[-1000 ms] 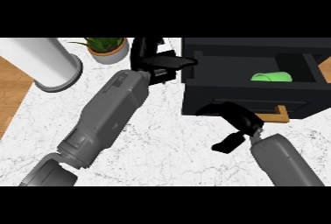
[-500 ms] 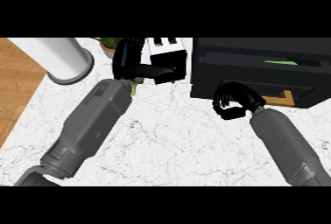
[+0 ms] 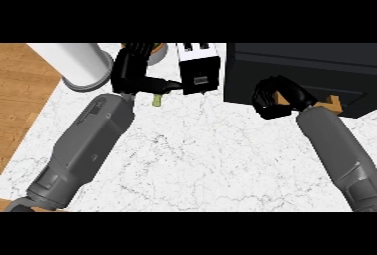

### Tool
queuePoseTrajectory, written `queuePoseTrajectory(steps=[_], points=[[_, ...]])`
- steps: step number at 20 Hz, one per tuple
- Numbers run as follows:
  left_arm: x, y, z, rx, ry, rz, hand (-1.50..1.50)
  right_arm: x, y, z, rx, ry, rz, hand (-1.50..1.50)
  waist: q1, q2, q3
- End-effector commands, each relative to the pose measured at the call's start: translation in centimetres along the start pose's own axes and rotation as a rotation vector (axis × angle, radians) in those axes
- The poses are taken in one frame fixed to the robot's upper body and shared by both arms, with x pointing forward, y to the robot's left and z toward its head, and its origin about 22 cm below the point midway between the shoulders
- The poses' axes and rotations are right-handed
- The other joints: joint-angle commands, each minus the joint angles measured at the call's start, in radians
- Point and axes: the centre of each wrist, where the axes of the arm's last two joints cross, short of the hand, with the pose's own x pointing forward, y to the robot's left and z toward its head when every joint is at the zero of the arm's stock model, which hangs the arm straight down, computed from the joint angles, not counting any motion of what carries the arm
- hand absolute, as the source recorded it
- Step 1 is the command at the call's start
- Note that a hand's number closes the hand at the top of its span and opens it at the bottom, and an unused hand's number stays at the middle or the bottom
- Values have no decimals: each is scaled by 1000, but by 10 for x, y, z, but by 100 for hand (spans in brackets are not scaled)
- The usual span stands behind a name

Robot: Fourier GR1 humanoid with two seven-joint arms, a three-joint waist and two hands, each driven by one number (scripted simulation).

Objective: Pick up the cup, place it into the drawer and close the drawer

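Since a moment ago the drawer has gone from hanging open to being nearly flush with the black cabinet (image 3: 309, 69), and the green cup that was showing inside it is now out of sight, so I cannot tell exactly where it is sitting. The right hand (image 3: 278, 97) is pressing in against the cabinet's front face, its fingers curling inward with nothing in them, and a sliver of tan wood (image 3: 333, 102) is peeking out just beside it on the cabinet's lower front. The left hand (image 3: 132, 69) is hanging well to the left of the cabinet, fingers bending downward and the thumb sticking out toward the cabinet, not holding anything. A small black and white appliance (image 3: 197, 67) is standing between that hand and the cabinet, just beside the cabinet's left wall. Farther left of the cabinet a white cylinder (image 3: 81, 64) is standing upright on the marble counter (image 3: 213, 149). A small yellow-green bit (image 3: 157, 99) is lying on the counter just below the left hand; what it is I cannot tell.
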Motion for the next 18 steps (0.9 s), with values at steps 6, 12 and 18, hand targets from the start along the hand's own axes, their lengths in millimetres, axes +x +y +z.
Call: queuePoseTrajectory(steps=[6,12,18], points=[[3,9,6,-36,9,9,-150,31,-96,5,-221,10,21,150,51,22,-4],[3,12,9,-63,16,30,-150,38,-108,8,-219,-22,-11,150,69,23,-6],[-2,8,14,-69,19,64,-150,33,-114,19,-203,-28,-46,150,69,27,-6]])
